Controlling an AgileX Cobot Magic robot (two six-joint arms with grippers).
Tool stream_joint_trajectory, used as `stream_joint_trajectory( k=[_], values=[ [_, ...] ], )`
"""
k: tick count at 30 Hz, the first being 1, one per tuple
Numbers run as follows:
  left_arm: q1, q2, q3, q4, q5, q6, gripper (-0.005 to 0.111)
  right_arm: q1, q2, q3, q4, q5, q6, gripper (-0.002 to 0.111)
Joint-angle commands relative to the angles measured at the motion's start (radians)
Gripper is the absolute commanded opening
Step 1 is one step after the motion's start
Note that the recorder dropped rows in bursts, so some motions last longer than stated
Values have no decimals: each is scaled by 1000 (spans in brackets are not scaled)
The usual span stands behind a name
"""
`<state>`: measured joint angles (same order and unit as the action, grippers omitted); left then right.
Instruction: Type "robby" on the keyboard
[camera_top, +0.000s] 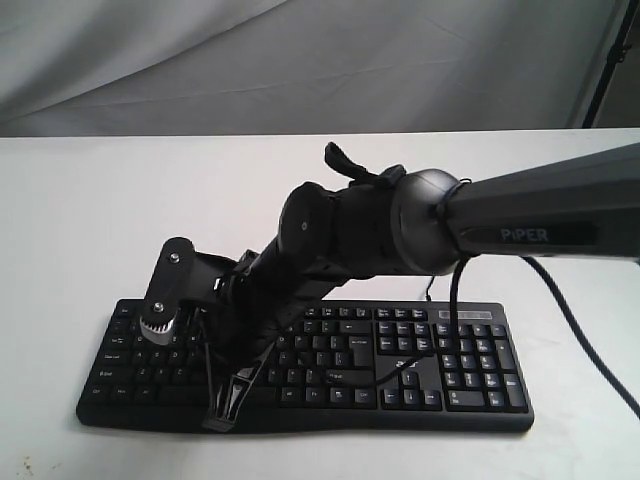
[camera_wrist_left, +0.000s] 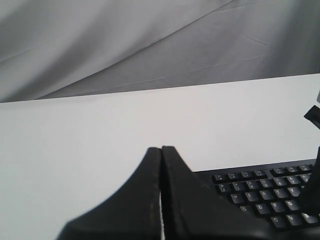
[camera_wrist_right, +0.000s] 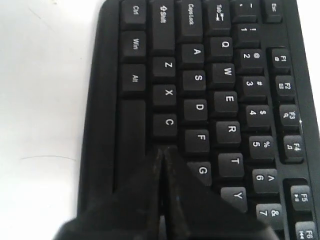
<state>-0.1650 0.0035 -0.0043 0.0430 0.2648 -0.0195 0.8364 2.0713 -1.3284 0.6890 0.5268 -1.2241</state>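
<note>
The black keyboard (camera_top: 450, 370) lies on the white table near its front edge. My right gripper (camera_top: 216, 420) reaches across from the right and points down over the keyboard's left half. In the right wrist view this gripper (camera_wrist_right: 162, 151) is shut and empty. Its tips sit in the bottom letter row just past the C key (camera_wrist_right: 169, 122), beside G (camera_wrist_right: 202, 171). They hide the keys beneath, and I cannot tell whether they touch. My left gripper (camera_wrist_left: 161, 149) is shut and empty. It hovers over bare table with the keyboard's (camera_wrist_left: 265, 200) corner beside it.
A white table (camera_top: 90, 220) carries the keyboard, and a grey cloth backdrop (camera_top: 300, 60) hangs behind it. A black cable (camera_top: 580, 330) trails off the right arm across the table's right side. A dark stand leg (camera_top: 605, 70) shows at the far right.
</note>
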Motion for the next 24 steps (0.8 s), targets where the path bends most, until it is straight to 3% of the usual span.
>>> stream_joint_trajectory(
  k=[1,24],
  values=[
    [-6,-3,4,5,-5,-3,0,4,15,4,13,-26,-6,0],
    [-6,-3,4,5,-5,-3,0,2,37,4,-2,-41,-6,0]
  ],
)
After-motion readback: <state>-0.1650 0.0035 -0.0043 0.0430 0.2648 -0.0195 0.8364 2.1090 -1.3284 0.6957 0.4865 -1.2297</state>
